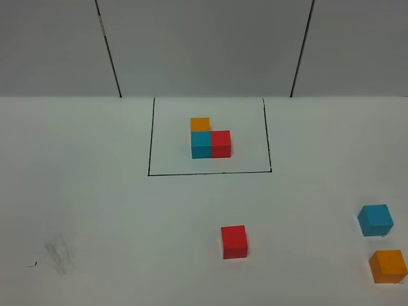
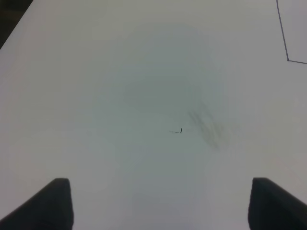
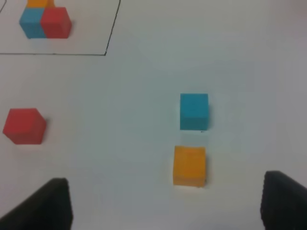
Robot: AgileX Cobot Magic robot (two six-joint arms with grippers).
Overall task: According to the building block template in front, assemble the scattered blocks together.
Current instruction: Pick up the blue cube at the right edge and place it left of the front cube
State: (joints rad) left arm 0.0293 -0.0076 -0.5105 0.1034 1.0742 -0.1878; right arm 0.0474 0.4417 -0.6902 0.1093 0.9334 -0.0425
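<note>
Where the left gripper (image 2: 160, 182) hangs: above a bare stretch of the white table (image 1: 115, 210), jaws spread wide, nothing between them.
Left fingers (image 2: 55, 201): two dark tips, well apart, touching nothing.
Marks under the left gripper: a faint grey smudge (image 2: 208, 127) and a tiny black mark (image 2: 180, 130) just beside it.
Right gripper (image 3: 166, 178): jaws likewise spread wide and empty, held above the table on the right side.
Right fingers (image 3: 280, 196): dark tips, clear of every block.
Orange block (image 3: 189, 166): loose on the table within the span of the right jaws, touched by neither finger.
Blue block (image 3: 194, 111): loose, just beyond the orange one, near it but apart.
Red block (image 1: 234, 241): loose, alone near the table's middle, well apart from the other two and in front of the rectangle.
Scattered blocks, overall: all three separate, none joined, none held.
Black line (image 1: 210, 173): a thin rectangle drawn on the table toward the back.
Building block template (image 1: 207, 141): inside the rectangle, three cubes touching in an L.
Template layout: blue at the corner, orange behind it, red to its right as seen from the high camera.
</note>
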